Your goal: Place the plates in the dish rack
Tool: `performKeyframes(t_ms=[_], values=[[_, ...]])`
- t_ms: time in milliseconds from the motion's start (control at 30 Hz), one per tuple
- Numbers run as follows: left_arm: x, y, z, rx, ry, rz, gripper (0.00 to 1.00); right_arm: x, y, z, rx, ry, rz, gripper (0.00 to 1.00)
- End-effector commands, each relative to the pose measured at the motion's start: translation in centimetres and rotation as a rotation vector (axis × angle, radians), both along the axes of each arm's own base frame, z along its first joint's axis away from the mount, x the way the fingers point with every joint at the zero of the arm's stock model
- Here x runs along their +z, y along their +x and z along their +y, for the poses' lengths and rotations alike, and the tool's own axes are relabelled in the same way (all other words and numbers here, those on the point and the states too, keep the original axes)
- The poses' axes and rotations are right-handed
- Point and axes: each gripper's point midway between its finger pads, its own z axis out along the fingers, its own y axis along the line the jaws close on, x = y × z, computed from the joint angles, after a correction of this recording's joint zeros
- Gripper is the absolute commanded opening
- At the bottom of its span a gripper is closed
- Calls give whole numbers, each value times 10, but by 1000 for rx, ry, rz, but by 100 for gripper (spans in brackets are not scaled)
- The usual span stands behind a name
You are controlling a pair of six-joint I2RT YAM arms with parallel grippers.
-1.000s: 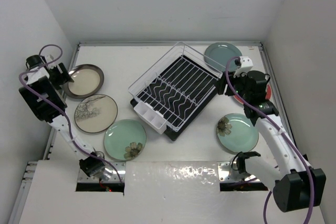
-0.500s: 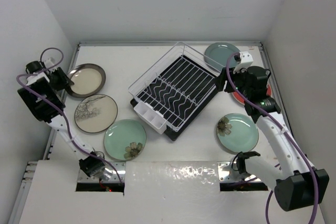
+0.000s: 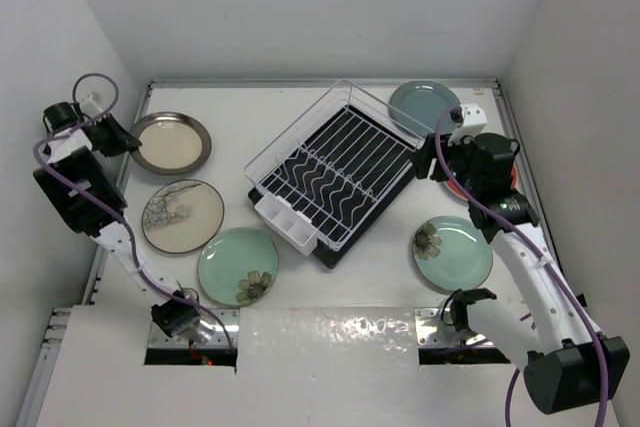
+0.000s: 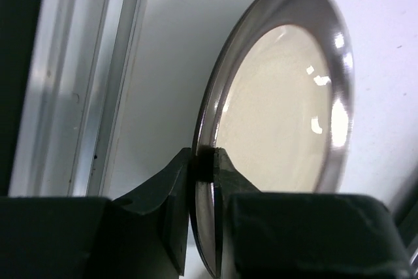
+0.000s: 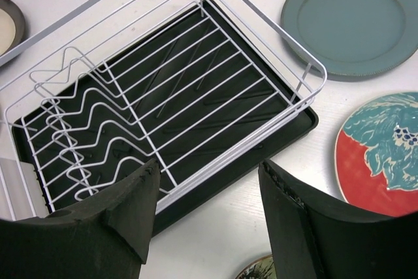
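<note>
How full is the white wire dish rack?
Empty. The white wire dish rack has nothing in its slots; only its black ribbed tray shows between the wires.

Tool point(image 4: 204, 168) clamps cream plate point(image 4: 281, 122) rim, plate tilted.

The left gripper point(image 4: 204, 163) has closed its jaws on the rim of the cream plate point(image 4: 281, 115), which has shifted slightly farther away and towards the dish rack point(image 3: 335, 172).

white tbl point(image 3: 230, 112), dish rack point(image 3: 335, 175), plates point(image 3: 238, 265)
</note>
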Motion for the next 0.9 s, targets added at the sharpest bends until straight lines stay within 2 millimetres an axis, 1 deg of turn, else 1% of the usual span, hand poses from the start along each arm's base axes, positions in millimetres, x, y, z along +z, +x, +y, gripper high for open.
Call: performKeyframes(t_ms=[0,33,67,133,167,200,233,267,300,333,367,400,433,467,500,533,567,600,633,667,700,733,767,800,833,867], values=[[105,21,7,-31,229,-219,0,6,-1,0,-13,9,-42,61],[114,22,-1,-56,241,-238,0,6,-1,0,-12,12,-46,62],[130,24,-14,-97,274,-270,0,5,-2,0,-13,11,-44,62],[135,22,-30,-138,292,-271,0,5,-3,-1,-12,11,-49,62],[144,23,-43,-173,319,-289,0,3,-3,-1,-12,9,-50,62],[146,22,-50,-190,329,-289,0,3,-4,-1,-13,9,-51,62],[155,21,-51,-191,368,-300,0,3,-5,-2,-14,6,-52,63],[159,23,-57,-203,389,-308,0,0,-6,-3,-16,3,-49,63],[165,24,-59,-207,420,-320,0,2,-7,-3,-17,2,-57,64],[177,25,-55,-202,492,-336,0,1,-8,-4,-18,1,-57,64],[185,30,-63,-220,528,-350,0,-2,-9,-4,-20,-1,-53,64],[193,32,-66,-228,562,-361,0,-3,-10,-5,-23,-1,-56,64],[205,31,-67,-232,614,-380,0,-2,-11,-5,-24,-1,-60,64],[211,35,-82,-265,635,-398,0,-5,-12,-5,-24,-3,-57,64],[219,36,-88,-279,665,-419,0,-6,-13,-7,-29,-5,-55,64],[235,34,-94,-286,720,-447,0,-5,-14,-7,-32,-5,-61,64],[241,36,-108,-305,740,-469,0,-8,-14,-8,-36,-6,-55,64],[251,36,-111,-297,768,-490,0,-9,-15,-8,-39,-2,-55,64],[269,36,-111,-268,810,-521,0,-11,-15,-8,-42,1,-51,64],[289,38,-118,-261,831,-558,0,-12,-16,-8,-41,3,-52,65],[299,37,-121,-256,844,-570,0,-13,-16,-8,-40,5,-50,64],[313,36,-129,-263,858,-594,0,-14,-17,-7,-34,7,-45,64],[335,34,-136,-263,876,-633,0,-14,-17,-6,-31,7,-46,64],[342,31,-143,-281,882,-642,0,-16,-18,-6,-31,7,-43,64],[358,26,-161,-313,903,-683,0,-18,-18,-6,-27,8,-40,64],[371,21,-170,-324,913,-711,0,-19,-19,-6,-27,7,-37,64]])
